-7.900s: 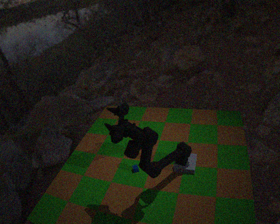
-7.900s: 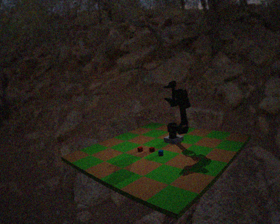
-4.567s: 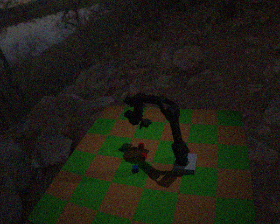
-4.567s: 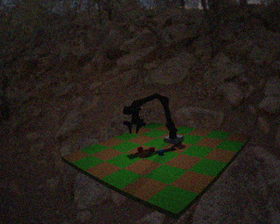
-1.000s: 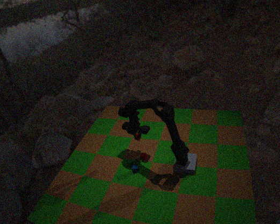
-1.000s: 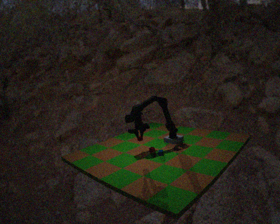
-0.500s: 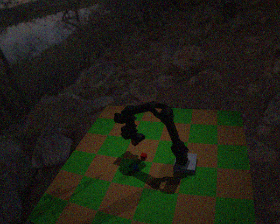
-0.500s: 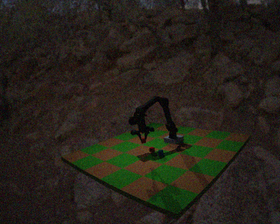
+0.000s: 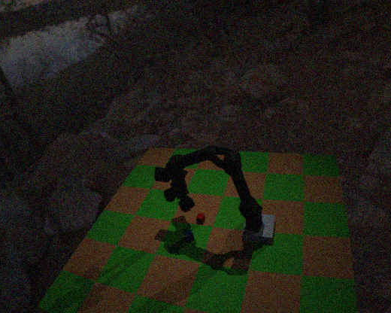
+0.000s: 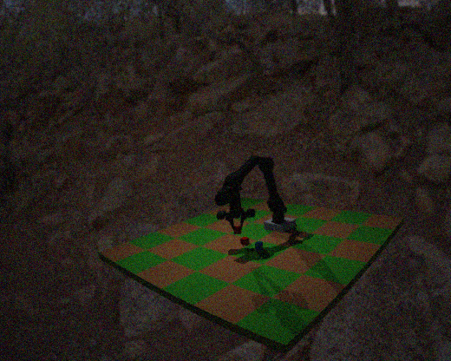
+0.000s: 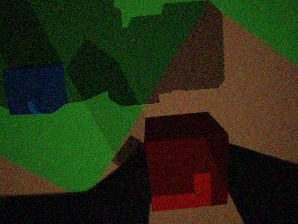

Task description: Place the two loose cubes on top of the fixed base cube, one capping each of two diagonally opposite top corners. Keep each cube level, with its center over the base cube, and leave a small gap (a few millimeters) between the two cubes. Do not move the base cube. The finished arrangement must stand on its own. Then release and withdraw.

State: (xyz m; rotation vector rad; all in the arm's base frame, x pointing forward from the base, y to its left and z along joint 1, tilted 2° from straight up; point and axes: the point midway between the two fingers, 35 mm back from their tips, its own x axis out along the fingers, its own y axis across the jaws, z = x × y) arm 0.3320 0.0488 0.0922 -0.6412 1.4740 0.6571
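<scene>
My gripper [image 9: 186, 205] [image 10: 238, 231] [image 11: 182, 155] is shut on a red cube [image 10: 238, 228] [image 11: 175, 162] and holds it in the air above the board. In the top view the held cube is hidden behind the dark gripper. The blue base cube [image 9: 189, 236] [image 10: 258, 246] [image 11: 35, 90] stands on the board, mostly in the arm's shadow; in the wrist view it is at the left, away from the held cube. The other red cube [image 9: 200, 218] [image 10: 245, 240] stands on the board near the blue cube, apart from it, and is not seen in the wrist view.
The checkered green and orange board [image 9: 280, 291] [image 10: 228, 299] carries everything. The arm's pale base block [image 9: 268, 225] [image 10: 269, 225] stands to the right of the cubes. The arm's dark shadow lies across the board around the blue cube. The pictures are dim and grainy.
</scene>
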